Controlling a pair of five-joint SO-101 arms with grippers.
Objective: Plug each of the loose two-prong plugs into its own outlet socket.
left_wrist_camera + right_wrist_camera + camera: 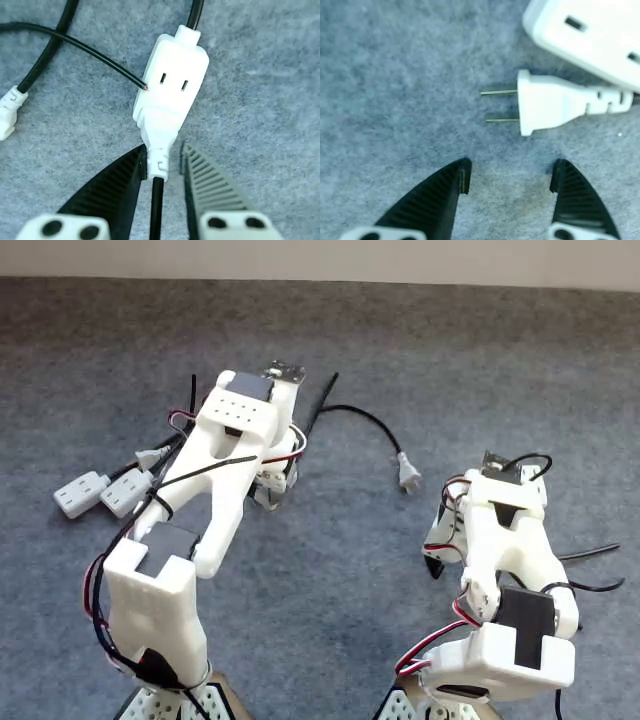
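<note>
My right hand (511, 175) is apart; this light, rigid white plastic 2-prong plug (555, 102) I'd pinch by its flat body.

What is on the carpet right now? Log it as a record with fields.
surface: grey carpet
left gripper: open, astride the ribbed neck of a white moulded plug
white plastic outlet socket: that plug sits against its end; two face slots free
right gripper: open, just short of a loose white two-prong plug, metal prongs bare
</note>
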